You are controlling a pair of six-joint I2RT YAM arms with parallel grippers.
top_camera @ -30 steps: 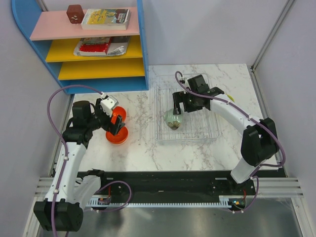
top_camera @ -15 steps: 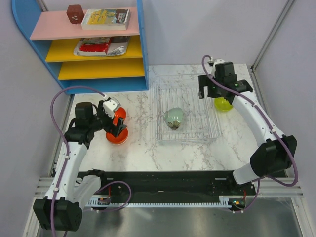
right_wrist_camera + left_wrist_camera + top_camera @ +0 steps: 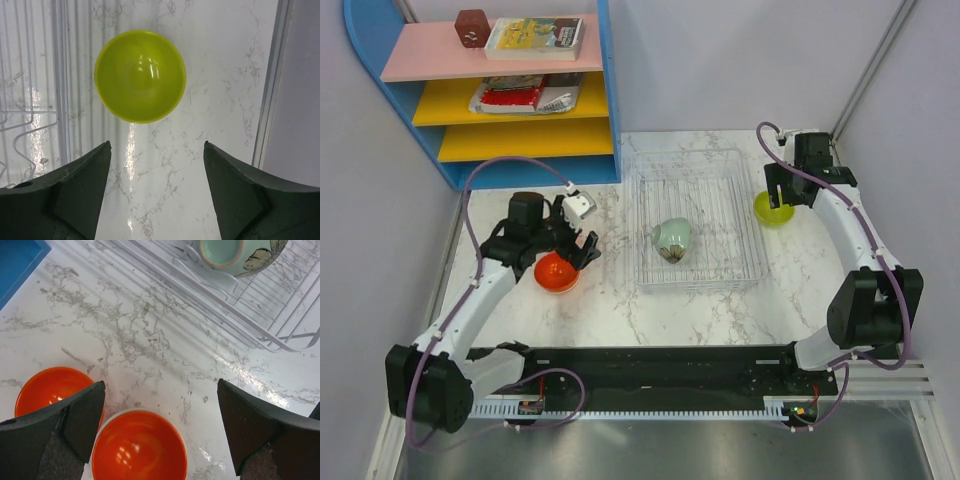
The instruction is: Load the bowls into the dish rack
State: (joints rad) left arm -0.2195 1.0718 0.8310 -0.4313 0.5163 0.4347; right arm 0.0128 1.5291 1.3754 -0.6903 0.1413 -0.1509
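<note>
We hold the right gripper (image 3: 156, 150) wide above the yellow bowl (image 3: 140, 76), 3 o'clock of the dish rack (image 3: 715, 165). The left gripper (image 3: 161, 385) is wide above the orange bowl (image 3: 139, 446), 9 o'clock, presumably to clear the rims.

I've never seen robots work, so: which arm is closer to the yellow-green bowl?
Right. The right fingers hang just by the yellow-green bowl; the left fingers are over the orange bowls, beyond the dish rack.

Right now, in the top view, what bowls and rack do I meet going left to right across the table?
orange bowl → dish rack, with a pale green bowl lying inside it → yellow-green bowl
</note>
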